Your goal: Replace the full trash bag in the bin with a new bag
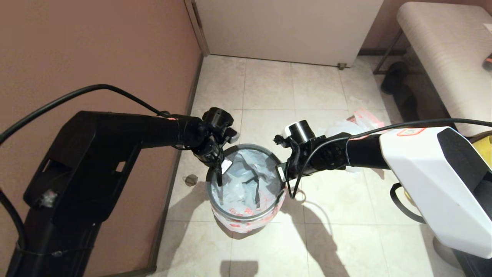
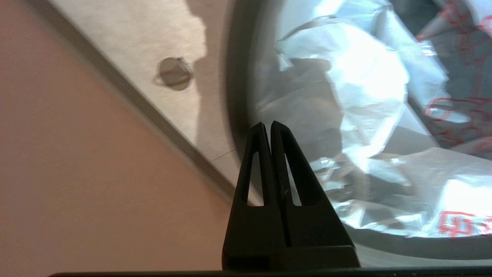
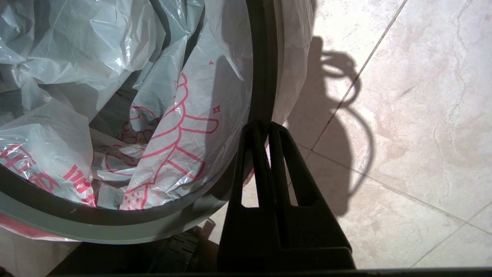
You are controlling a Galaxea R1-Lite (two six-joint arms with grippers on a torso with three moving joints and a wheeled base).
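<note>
The bin (image 1: 246,215) stands on the tiled floor (image 1: 346,215) near the brown wall (image 1: 96,50) on my left, with open tile to its right and far side. The new bag (image 1: 246,181) lines it, its edge folded out under the grey ring rim (image 3: 115,227). My left gripper (image 2: 268,125), fingers pressed together and empty, points down at the rim's left edge. My right gripper (image 3: 261,125), fingers likewise together, sits at the rim's right edge. The full trash bag (image 1: 351,125) lies on the floor farther right.
</note>
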